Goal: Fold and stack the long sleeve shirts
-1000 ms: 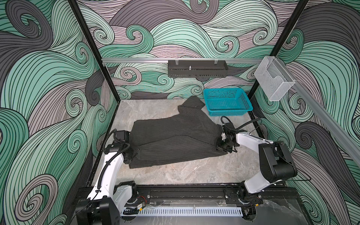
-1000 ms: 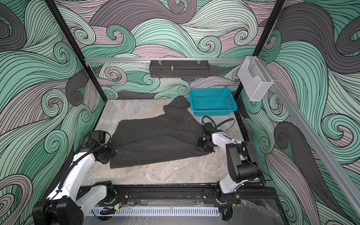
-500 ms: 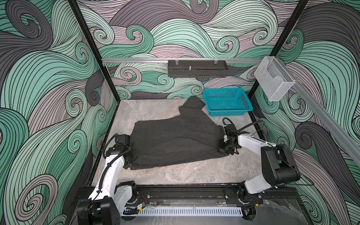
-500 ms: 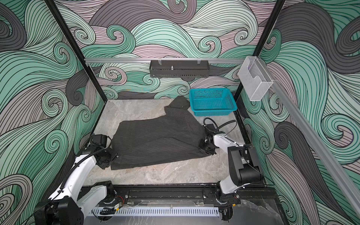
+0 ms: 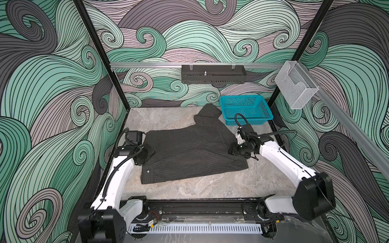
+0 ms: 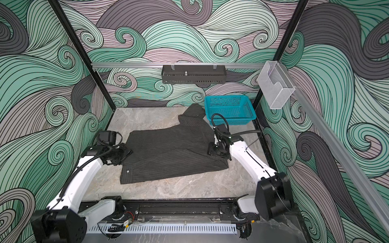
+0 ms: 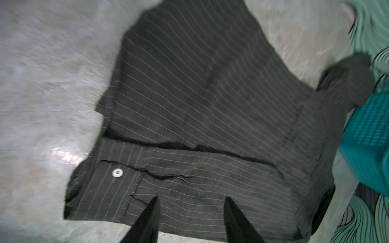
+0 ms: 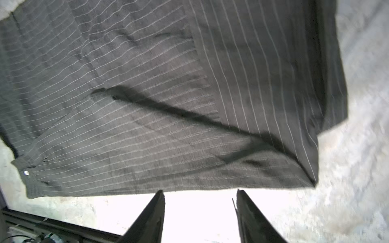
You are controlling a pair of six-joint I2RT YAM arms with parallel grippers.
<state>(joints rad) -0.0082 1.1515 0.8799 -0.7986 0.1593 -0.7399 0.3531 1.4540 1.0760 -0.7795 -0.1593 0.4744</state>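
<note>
On the grey marble-look tabletop (image 5: 189,191), a dark pinstriped long sleeve shirt (image 5: 189,151) lies spread flat across the middle. It is part-folded into a rough rectangle, and one far flap reaches up against the teal mesh basket (image 5: 261,120) in the far right corner. The left gripper (image 5: 147,154) sits low at the shirt's left edge and the right gripper (image 5: 235,150) at its right edge. Both claws are released: the left's black fingers (image 7: 147,221) are parted over the cloth beside a buttoned cuff (image 7: 109,178), and the right's fingers (image 8: 151,214) are parted over bare table just short of the shirt's edge. Nothing is pinched in either. A small whitish button (image 5: 148,171) shows on the cuff at the near left corner. The step in hand looks like letting go after laying a fold. The next move likely calls for fresh grips, to draw in the far flap and halve the shirt before stacking.
</note>
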